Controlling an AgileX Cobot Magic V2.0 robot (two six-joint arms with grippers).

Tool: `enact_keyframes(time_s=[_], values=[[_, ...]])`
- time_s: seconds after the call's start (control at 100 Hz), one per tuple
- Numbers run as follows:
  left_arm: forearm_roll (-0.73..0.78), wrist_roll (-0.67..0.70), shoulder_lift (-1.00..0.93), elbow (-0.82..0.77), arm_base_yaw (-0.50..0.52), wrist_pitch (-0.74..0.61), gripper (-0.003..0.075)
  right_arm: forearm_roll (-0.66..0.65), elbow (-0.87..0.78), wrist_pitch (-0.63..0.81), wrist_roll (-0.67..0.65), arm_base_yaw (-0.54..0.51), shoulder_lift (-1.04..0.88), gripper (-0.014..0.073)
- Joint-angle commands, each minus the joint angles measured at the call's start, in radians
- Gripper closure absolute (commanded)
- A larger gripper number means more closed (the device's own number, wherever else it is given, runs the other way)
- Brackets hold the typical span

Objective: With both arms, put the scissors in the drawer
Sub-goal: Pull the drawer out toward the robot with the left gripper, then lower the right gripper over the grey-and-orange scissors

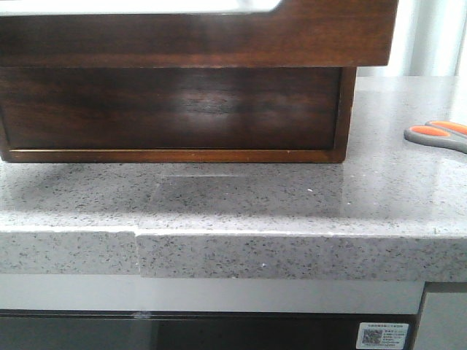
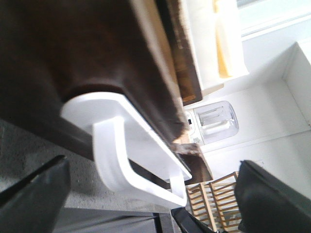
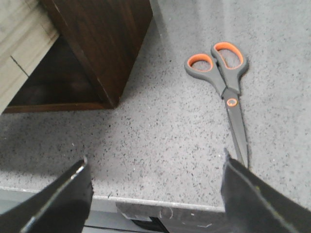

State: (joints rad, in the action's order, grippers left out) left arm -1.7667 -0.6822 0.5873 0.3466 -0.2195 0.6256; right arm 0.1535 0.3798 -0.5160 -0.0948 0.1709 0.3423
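Left claw point(image 2: 150, 194) is spread wide, nothing between its 2 dark fingers point(image 2: 34, 194), hovering just off the drawer point(image 2: 87, 53); the white handle point(image 2: 131, 150) on that glossy dark wood sits between the fingers in the left wrist view, not touched. Right claw point(image 3: 155, 194) is also wide open and empty, hanging above the speckled grey counter point(image 3: 160, 131) near its front edge. The scissors point(image 3: 228, 87) lie flat and closed on the counter ahead of the right claw, grey handles with orange loops pointing away from it, blade tip close to 1 finger point(image 3: 257, 199) in the wrist view but contact can't be told. Scissors sit beside the cabinet point(image 1: 175, 109), clear of its corner, at the far right of the front view. Neither claw shows in the front view.
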Motion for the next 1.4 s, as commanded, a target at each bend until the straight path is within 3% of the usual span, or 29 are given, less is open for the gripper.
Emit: enact_keyframes(time_s=[0.0, 0.22, 0.4, 0.54, 0.69, 0.9, 1.16, 1.39], values=[[0.011, -0.012, -0.065, 0.027, -0.006, -0.008, 0.0079, -0.003, 0.037, 0.046, 0.002, -0.007, 0.016, 0.009], [0.262, -0.012, -0.268, 0.027, -0.006, -0.055, 0.0262, -0.003, 0.037, 0.028, 0.002, -0.007, 0.016, 0.009], [0.574, -0.012, -0.41, 0.029, -0.006, -0.039, 0.0577, -0.003, 0.059, 0.005, 0.002, -0.007, 0.016, 0.009], [0.751, -0.012, -0.452, 0.035, -0.006, -0.023, 0.0739, -0.023, 0.109, -0.029, 0.002, -0.007, 0.016, 0.009], [0.998, -0.012, -0.453, 0.057, -0.006, 0.006, 0.0739, -0.106, 0.197, -0.118, 0.002, -0.007, 0.051, 0.009], [1.209, -0.012, -0.453, 0.061, -0.006, -0.005, 0.0739, -0.171, 0.316, -0.251, 0.0, -0.007, 0.204, 0.009], [1.242, -0.012, -0.453, 0.055, -0.006, -0.003, 0.0739, -0.196, 0.414, -0.203, -0.021, -0.007, 0.492, 0.009], [1.242, -0.012, -0.453, 0.055, -0.006, -0.003, 0.0739, -0.318, 0.526, -0.118, -0.021, -0.01, 0.771, 0.009]])
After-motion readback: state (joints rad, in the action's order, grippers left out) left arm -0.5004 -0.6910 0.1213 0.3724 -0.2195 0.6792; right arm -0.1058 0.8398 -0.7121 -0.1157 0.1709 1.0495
